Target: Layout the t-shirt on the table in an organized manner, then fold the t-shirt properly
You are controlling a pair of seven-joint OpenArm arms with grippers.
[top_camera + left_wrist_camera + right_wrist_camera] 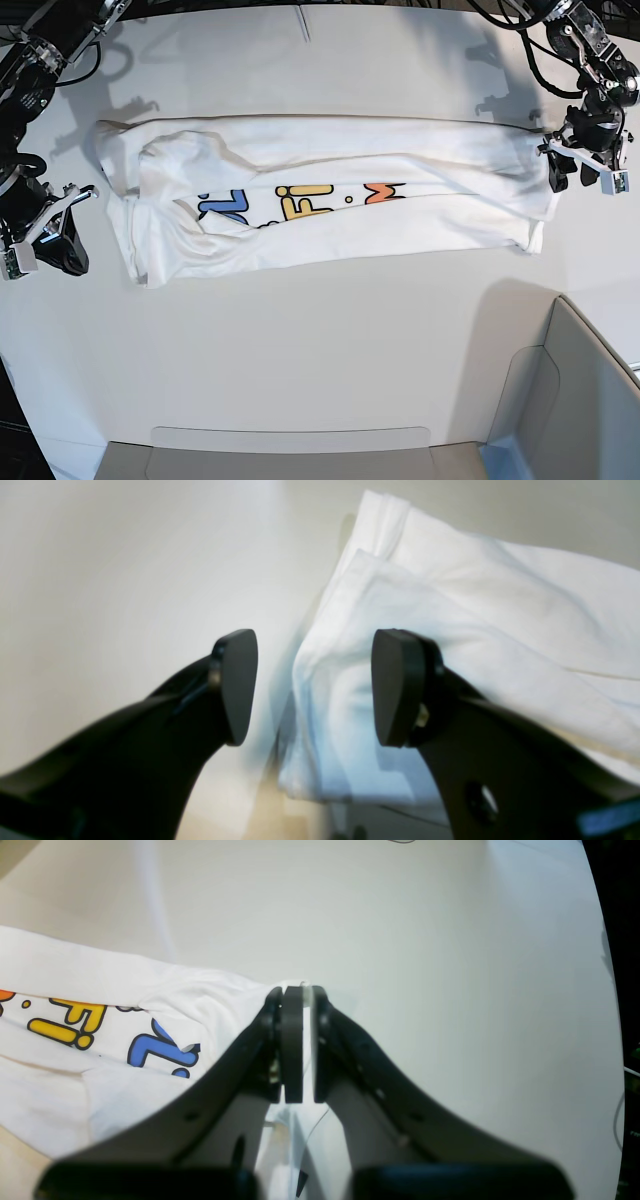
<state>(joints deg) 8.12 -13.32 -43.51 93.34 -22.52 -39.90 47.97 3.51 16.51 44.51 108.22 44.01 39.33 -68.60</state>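
Left wrist view: the left tool (314, 687) fills the lower half of the frame, its two black pads standing wide apart. A folded, layered edge of the white t-shirt (450, 625) lies between and beyond them, running from the lower centre up to the upper right. Whether either pad touches the cloth cannot be told. The pale desk (125, 570) takes up the left side, blurred.

Right wrist view: the right tool (298, 1045) sits at the centre with its pads pressed together. A thin white sliver shows between them, and the shirt's edge runs right up to the tips. The t-shirt (100, 1040) spreads across the left of the frame, yellow and blue letters showing on it. The desk (425, 930) fills the upper and right parts.

Base view: the t-shirt (330, 195) lies as a long horizontal band across the upper middle of the desk (320, 350), folded lengthwise, with blue, yellow and orange letters along its centre. The left tool (563, 170) is at the shirt's right end. The right tool (65, 235) is at the left edge, just beside the shirt's left end. A grey-white bin (575, 400) occupies the lower right corner.
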